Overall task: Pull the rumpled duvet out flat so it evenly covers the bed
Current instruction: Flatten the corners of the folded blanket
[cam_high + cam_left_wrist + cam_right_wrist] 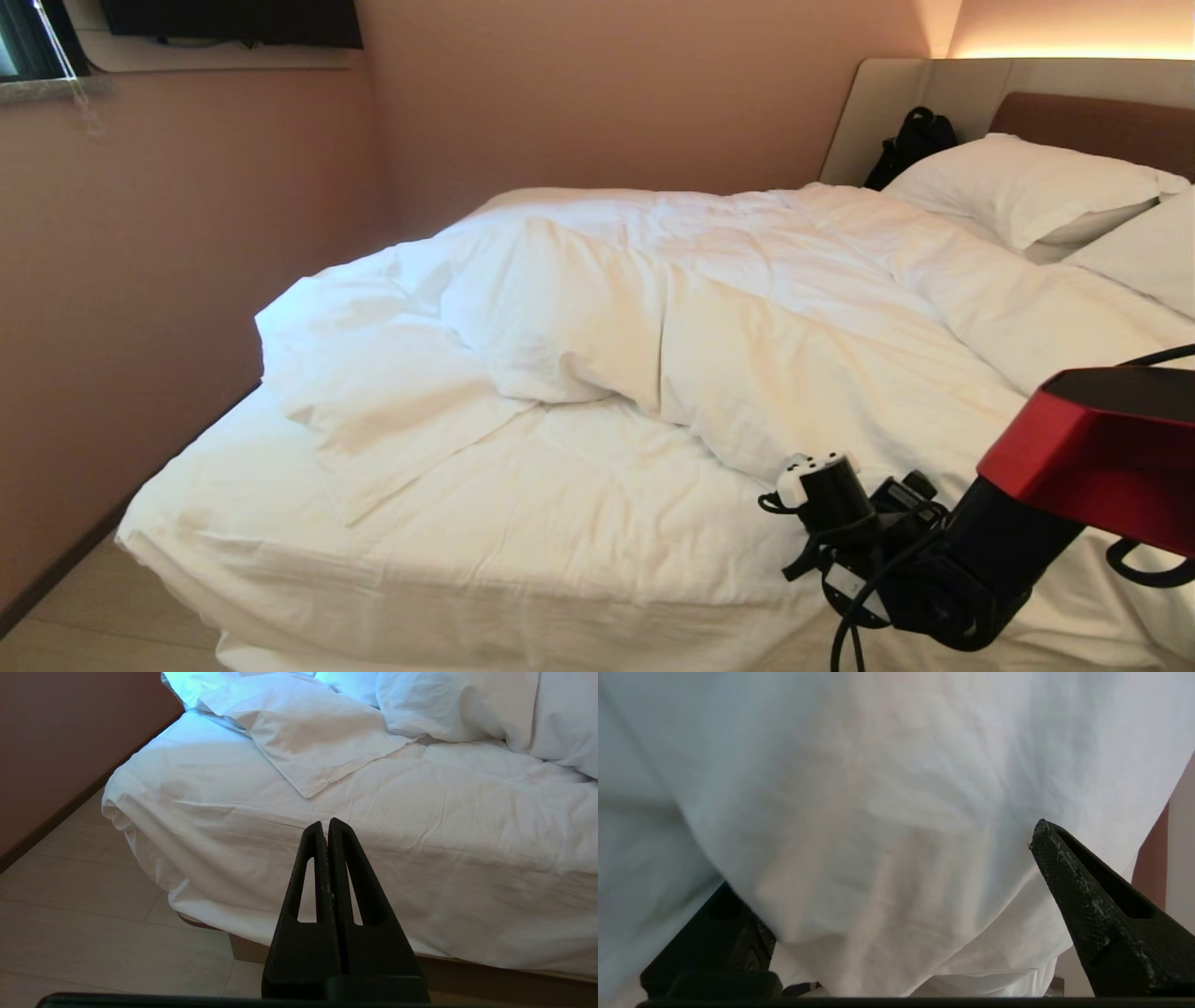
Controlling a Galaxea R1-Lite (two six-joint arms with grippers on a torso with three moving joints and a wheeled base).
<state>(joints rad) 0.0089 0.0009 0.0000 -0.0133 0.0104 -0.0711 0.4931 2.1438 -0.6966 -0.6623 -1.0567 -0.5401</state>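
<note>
Rumpled duvet (747,317) bunched mid-bed (233,551). R gripper (896,882) at 4 o'clock, jaws wide, white fabric between. L gripper (325,828) closed, empty, off bed.

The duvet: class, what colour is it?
Plain white, no pattern; the duvet shows best in the head view.

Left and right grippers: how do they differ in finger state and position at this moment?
The left gripper has its fingers pressed shut on nothing; the right gripper has its fingers spread wide, with white fabric bulging between them. The left gripper hangs off the bed, short of the foot edge above the floor; the right gripper is over the mattress, close against the duvet. Both have black, tapered fingers.
</note>
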